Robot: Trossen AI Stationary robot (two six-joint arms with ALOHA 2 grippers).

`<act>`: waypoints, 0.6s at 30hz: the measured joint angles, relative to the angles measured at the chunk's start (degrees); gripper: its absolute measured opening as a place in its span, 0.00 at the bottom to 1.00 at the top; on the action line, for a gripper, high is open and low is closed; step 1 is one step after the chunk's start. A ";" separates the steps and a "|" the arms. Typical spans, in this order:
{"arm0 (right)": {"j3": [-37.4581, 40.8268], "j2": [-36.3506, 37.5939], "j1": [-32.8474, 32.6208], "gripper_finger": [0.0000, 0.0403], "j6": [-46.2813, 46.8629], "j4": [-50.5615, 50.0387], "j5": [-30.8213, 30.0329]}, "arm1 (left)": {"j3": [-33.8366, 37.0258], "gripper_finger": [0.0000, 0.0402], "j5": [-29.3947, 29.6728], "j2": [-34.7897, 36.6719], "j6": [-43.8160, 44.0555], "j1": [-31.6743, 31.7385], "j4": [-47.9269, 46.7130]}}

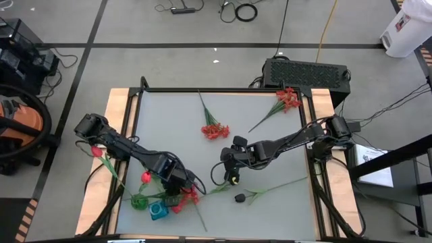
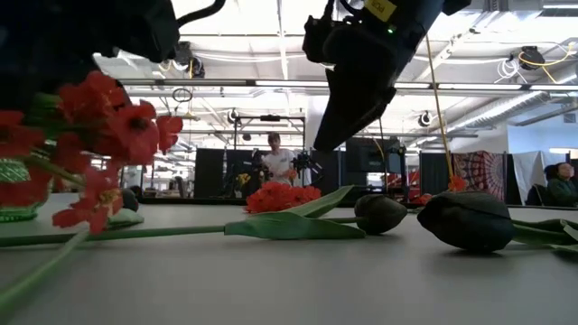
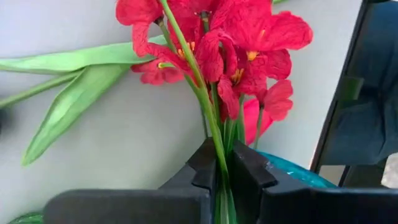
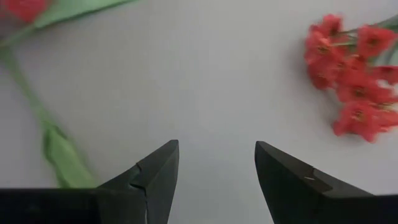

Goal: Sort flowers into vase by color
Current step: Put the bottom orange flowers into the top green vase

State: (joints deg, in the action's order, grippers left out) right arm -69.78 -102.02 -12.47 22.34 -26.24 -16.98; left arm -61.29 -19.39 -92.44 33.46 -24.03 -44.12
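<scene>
My left gripper [image 1: 179, 189] is near the table's front, shut on a frilly red flower [image 1: 190, 196] right beside a teal vase [image 1: 158, 212] and a green vase [image 1: 140, 200]. A red-pink tulip bud [image 1: 145, 177] stands above the green vase. My right gripper [image 1: 233, 169] hovers open over mid-table and touches nothing. A black bud [image 1: 239, 198] lies on its side just in front of it, stem running right. Two more red clusters lie on the table, one at mid-table [image 1: 214, 130] and one at the far right [image 1: 289, 99]. My left gripper pinches the red flower's bundle of green stems [image 3: 219, 158] between its two fingers, a short way below the blooms. The stems run out past the fingertips, with the blooms [image 3: 239, 50] spreading beyond them. The blooms [image 2: 108, 126] are raised off the table, above the teal vase's rim [image 3: 292, 169].
Another red-pink tulip [image 1: 96, 152] lies by the left arm at the table's left edge. Two black buds [image 2: 470, 219] [image 2: 379, 212] and a long green leaf [image 2: 289, 226] lie low on the table. People stand in the room beyond. Bare table lies between the mid-table cluster and the right gripper.
</scene>
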 joint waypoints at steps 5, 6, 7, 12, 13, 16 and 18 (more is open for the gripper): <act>0.00 -0.02 -0.64 0.50 -0.56 1.98 2.37 | -2.79 0.09 3.82 0.00 -4.01 0.16 -5.13; 0.00 -0.02 -0.84 0.50 -0.58 1.92 2.36 | -3.59 0.09 5.74 0.00 -4.75 0.33 -6.72; 0.00 -0.02 -1.07 0.50 -0.58 1.88 2.37 | -4.39 0.09 7.66 0.00 -5.56 0.55 -8.25; 0.00 -0.02 -2.24 0.50 -0.53 2.23 2.32 | -8.30 0.09 13.76 0.04 -9.44 1.73 -12.10; 0.00 -0.02 -2.52 0.50 -0.54 2.45 2.32 | -8.83 0.09 13.94 0.04 -10.18 1.99 -12.20; 0.00 -0.02 -3.16 0.50 -0.51 3.50 2.30 | -10.96 0.09 15.11 0.04 -11.76 2.72 -12.22; 0.00 -0.02 -3.54 0.50 -0.52 4.32 2.30 | -12.08 0.09 15.84 0.04 -12.70 3.20 -12.41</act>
State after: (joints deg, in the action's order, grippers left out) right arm -69.78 -102.04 -16.01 21.82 -21.91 -14.68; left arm -73.37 -3.55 -92.40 20.76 -20.83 -56.53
